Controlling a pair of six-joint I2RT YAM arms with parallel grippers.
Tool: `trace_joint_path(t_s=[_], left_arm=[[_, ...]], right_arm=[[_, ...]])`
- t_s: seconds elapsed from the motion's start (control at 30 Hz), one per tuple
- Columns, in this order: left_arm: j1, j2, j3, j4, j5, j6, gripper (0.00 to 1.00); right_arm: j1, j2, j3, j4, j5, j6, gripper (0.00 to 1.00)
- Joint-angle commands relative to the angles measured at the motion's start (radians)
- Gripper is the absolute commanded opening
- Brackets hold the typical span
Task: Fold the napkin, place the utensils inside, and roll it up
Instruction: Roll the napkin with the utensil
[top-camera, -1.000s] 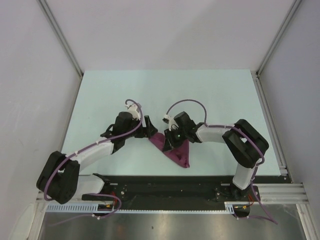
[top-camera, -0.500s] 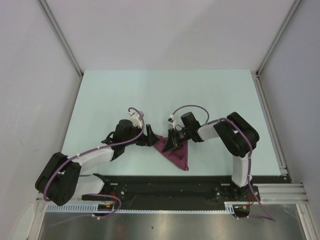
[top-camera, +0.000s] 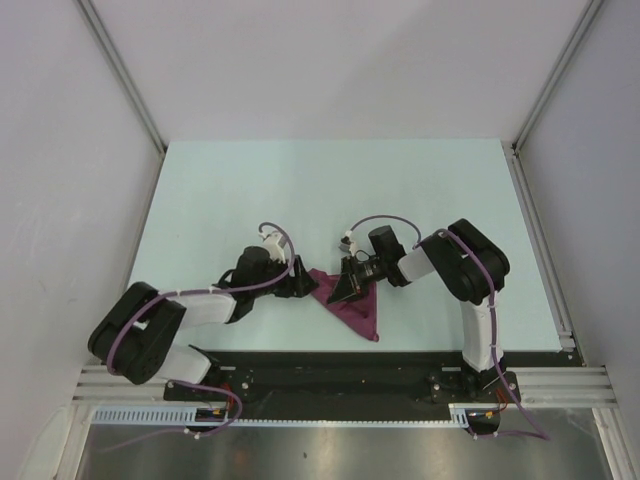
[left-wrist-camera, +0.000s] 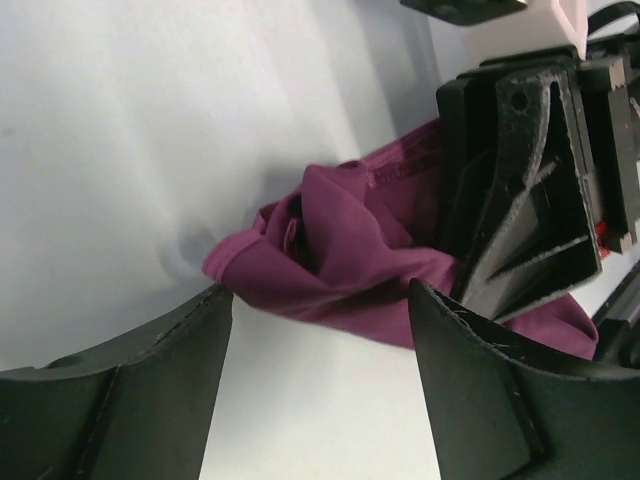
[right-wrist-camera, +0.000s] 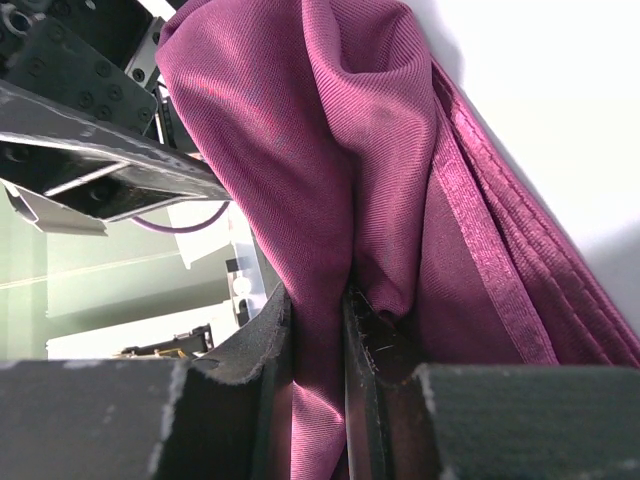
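Observation:
The magenta napkin (top-camera: 362, 315) lies bunched into a creased wedge near the table's front middle. My right gripper (top-camera: 341, 291) is on its left part, and in the right wrist view the gripper (right-wrist-camera: 315, 300) is shut on a raised fold of the napkin (right-wrist-camera: 330, 150). My left gripper (top-camera: 303, 283) sits low just left of the cloth. Its fingers (left-wrist-camera: 160, 380) stand apart in the left wrist view with bare table between them, and the napkin's (left-wrist-camera: 340, 250) crumpled tip lies just ahead. The utensils are hidden or out of view.
The pale green table (top-camera: 330, 190) is walled by grey panels on three sides, with a metal rail (top-camera: 540, 250) along the right edge. The black base bar (top-camera: 340, 370) runs along the near edge. The right gripper's body (left-wrist-camera: 530, 190) crowds the left wrist view.
The left gripper has drawn back slightly toward the near edge and sunk lower. The right gripper kept its hold and the napkin shifted slightly with it. The left gripper closed in on the cloth's left tip.

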Motion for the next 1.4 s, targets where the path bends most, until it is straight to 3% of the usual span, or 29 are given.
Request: trace_joint_path(t_s=[0.0,0.27,0.5,0.6,0.63,0.8,0.97,1.07,1.2,1.37], left_arm=[[-0.006,0.071,0.007,0.115,-0.026,-0.022,0.73],[-0.013,0.154,0.022,0.194,-0.025,-0.037,0.54],[-0.026,0.214,0.011,0.310,-0.003,-0.079,0.47],[-0.035,0.224,0.010,0.353,0.004,-0.092,0.38],[-0.036,0.225,0.008,0.361,0.006,-0.094,0.29],[-0.041,0.231,-0.002,0.427,0.021,-0.128,0.02],[-0.050,0.217,-0.004,0.424,0.011,-0.126,0.00],[-0.055,0.199,0.036,0.315,-0.028,-0.100,0.00],[-0.062,0.180,0.056,0.219,-0.043,-0.082,0.00],[-0.073,0.177,0.083,0.159,-0.045,-0.083,0.00]], right_arm=[[-0.006,0.040,-0.036,-0.052,0.041,-0.016,0.00],[-0.008,0.047,-0.025,-0.067,0.049,-0.021,0.00],[-0.008,0.067,-0.020,-0.075,0.046,-0.036,0.00],[-0.009,0.077,-0.019,-0.078,0.047,-0.042,0.00],[-0.011,0.078,-0.017,-0.082,0.046,-0.047,0.00],[-0.014,0.083,0.000,-0.116,0.056,-0.078,0.00],[-0.013,0.054,0.006,-0.145,0.070,-0.096,0.01],[-0.013,-0.009,0.018,-0.199,0.107,-0.111,0.12],[-0.011,-0.120,0.061,-0.352,0.179,-0.200,0.38],[-0.011,-0.250,0.113,-0.550,0.318,-0.271,0.56]])
